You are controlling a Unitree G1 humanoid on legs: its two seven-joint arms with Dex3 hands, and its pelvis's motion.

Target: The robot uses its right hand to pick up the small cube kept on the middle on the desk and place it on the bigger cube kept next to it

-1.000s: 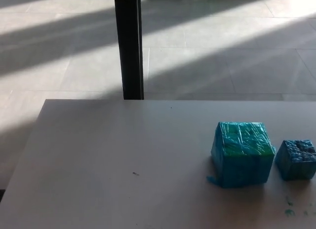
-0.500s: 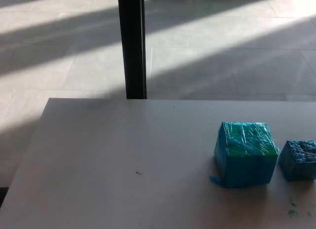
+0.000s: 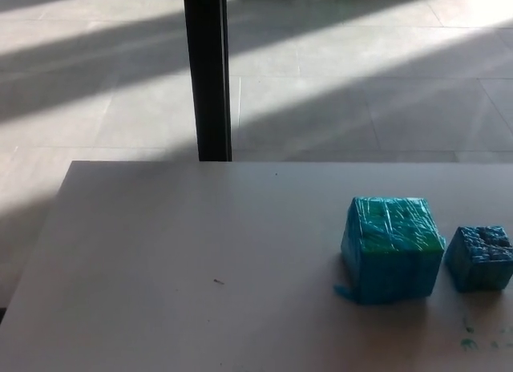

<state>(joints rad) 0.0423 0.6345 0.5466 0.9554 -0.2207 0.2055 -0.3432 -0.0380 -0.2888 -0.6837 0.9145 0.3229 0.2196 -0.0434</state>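
The small cube sits on the desk just to the right of the big cube, with a narrow strip of bare desk between them; they do not touch. Both stand flat near the right edge of the picture, and the small cube's right side reaches almost to the frame. Neither robot hand shows in the view, so nothing can be said of their fingers, and no reach is visible.

Both cubes look wrapped in glossy blue-green film or tape, wrinkled and catching the light. From that I judge the small cube light, probably foam or card under the wrap, and somewhat slick on its faces; its top looks rough and dented, which suggests it gives a little under pressure. It should stand a firm pinch without breaking, but a hard squeeze may deform it or make it slip out.

The best hold is likely across two opposite side faces, about mid-height, thumb on one and fingers on the other. The face turned toward the big cube has little room beside it, so taking the near and far faces looks easier. The big cube's top looks flat and wider than the small cube, a fair landing place.

A few blue-green flecks lie on the desk in front of the small cube.
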